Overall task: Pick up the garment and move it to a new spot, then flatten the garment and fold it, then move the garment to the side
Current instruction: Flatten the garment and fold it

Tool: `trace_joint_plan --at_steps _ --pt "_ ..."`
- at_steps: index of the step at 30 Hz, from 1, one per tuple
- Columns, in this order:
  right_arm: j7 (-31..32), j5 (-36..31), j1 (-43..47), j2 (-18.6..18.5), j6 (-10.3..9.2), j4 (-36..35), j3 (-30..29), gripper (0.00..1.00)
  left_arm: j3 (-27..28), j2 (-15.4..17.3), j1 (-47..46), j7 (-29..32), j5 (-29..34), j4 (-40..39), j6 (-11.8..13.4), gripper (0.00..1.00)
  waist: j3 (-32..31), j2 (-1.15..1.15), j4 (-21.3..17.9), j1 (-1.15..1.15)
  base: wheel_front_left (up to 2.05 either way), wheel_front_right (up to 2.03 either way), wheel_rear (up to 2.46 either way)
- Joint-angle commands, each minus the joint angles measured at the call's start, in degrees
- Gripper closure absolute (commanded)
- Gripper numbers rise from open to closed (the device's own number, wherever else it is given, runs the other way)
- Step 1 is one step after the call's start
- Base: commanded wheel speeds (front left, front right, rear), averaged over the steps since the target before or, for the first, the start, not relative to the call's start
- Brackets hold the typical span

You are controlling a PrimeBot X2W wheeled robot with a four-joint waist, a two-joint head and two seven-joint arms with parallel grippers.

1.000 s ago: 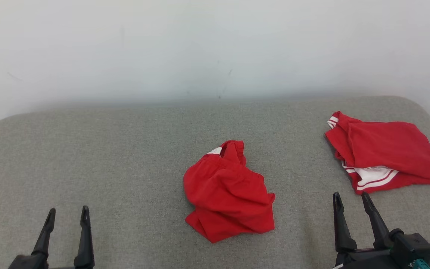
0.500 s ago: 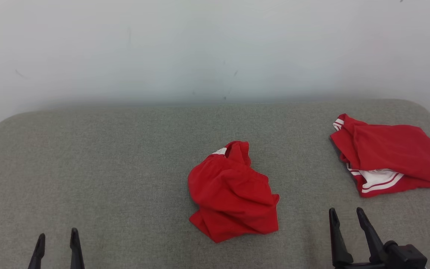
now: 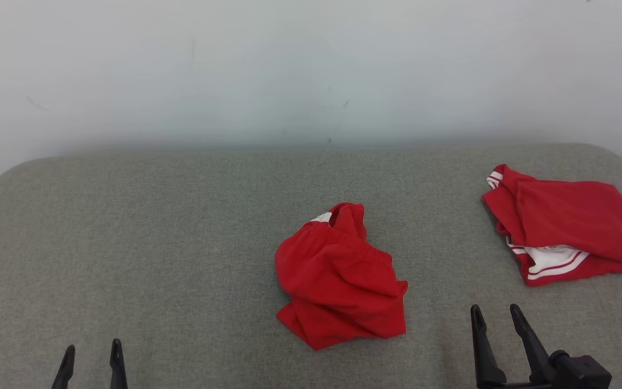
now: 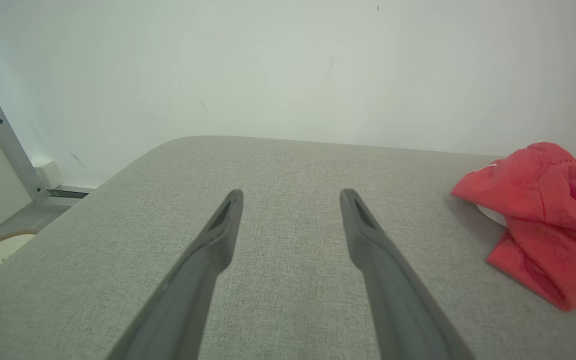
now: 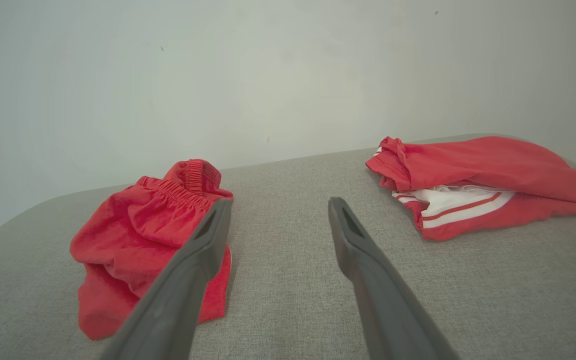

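Both end effectors are held low at the near edge of the grey padded surface (image 3: pixel 154 243), and nothing is gripped by them. The left gripper (image 3: pixel 92 351) is seen at the lower left with its two dark fingers spread apart over bare cloth. The right gripper (image 3: pixel 494 310) is seen at the lower right, also spread wide and empty.

The crumpled red garment (image 3: pixel 338 281) lies in the middle of the surface, between the two grippers and nearer to the right one, touched by neither. It is bunched into a heap, and its elastic waistband is turned up at the far end. For this reason it is judged to be the piece that must be picked up first.

A second red garment (image 3: pixel 565 227), with white stripes, is laid flatter at the far right, well apart from the heap. It is probably placed there as a finished piece, though this cannot be confirmed.

The wide stance of the fingers is understood as readiness for a grasp. No step of the task is judged to be done yet.
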Motion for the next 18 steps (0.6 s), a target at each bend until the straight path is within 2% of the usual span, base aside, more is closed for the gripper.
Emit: trace_joint_plan --at_steps 1,18 --pt "-0.09 -0.01 -0.17 -0.05 -0.12 0.12 0.04 0.0 0.16 -0.2 -0.44 -0.08 0.1 0.15 0.02 0.0 0.01 0.0 0.03 0.0 0.0 0.0 0.0" --pt "-0.09 -0.32 -0.08 -0.05 -0.12 0.12 0.44 0.0 2.58 -2.26 -0.52 -0.08 2.82 0.02 -1.59 0.0 -0.09 0.0 0.07 0.0 0.0 0.0 0.0"
